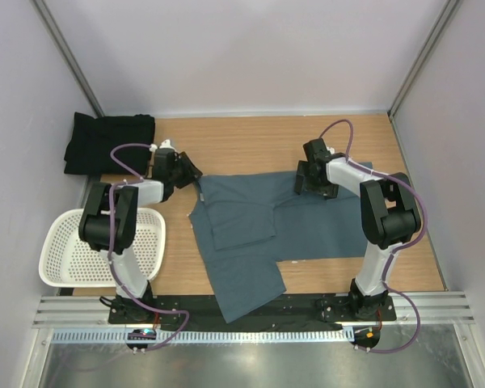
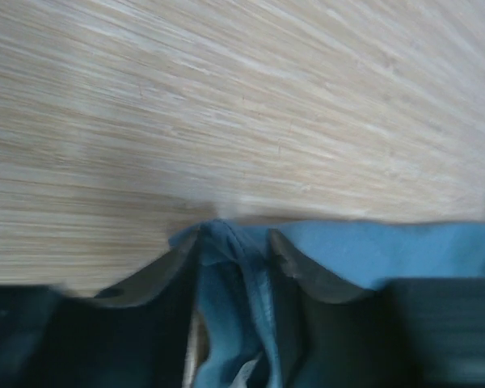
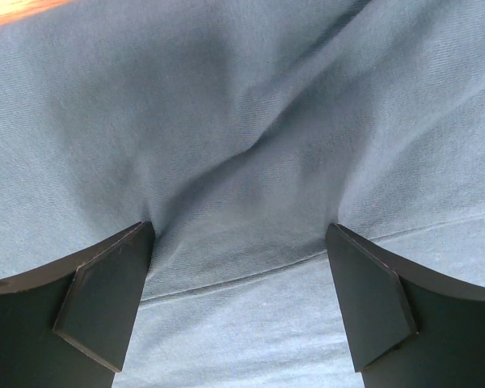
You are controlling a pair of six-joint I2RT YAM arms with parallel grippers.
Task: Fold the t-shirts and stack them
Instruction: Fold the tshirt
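Overhead view is bright and even, shadows faint and soft. Left wrist view smears badly, the pale wooden tabletop [image 2: 226, 97] streaking. Right wrist view is crisp on the slate blue-grey cloth shirt [image 3: 242, 145], orange glare top-left.

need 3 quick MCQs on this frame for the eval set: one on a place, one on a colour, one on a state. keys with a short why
1. Where does the black t-shirt lie?
A) in the basket
B) at the far left corner of the table
C) on top of the other shirt

2. What colour is the spread-out t-shirt between the arms?
A) red
B) white
C) slate blue-grey

3. How does the right end effector stand?
A) open wide, down on the cloth
B) shut on a black sleeve
C) gripping the basket rim

Key:
1 B: the top view shows it folded at that corner.
2 C: top and wrist views both show blue-grey cloth.
3 A: the right wrist view shows its jaws far apart on the cloth.
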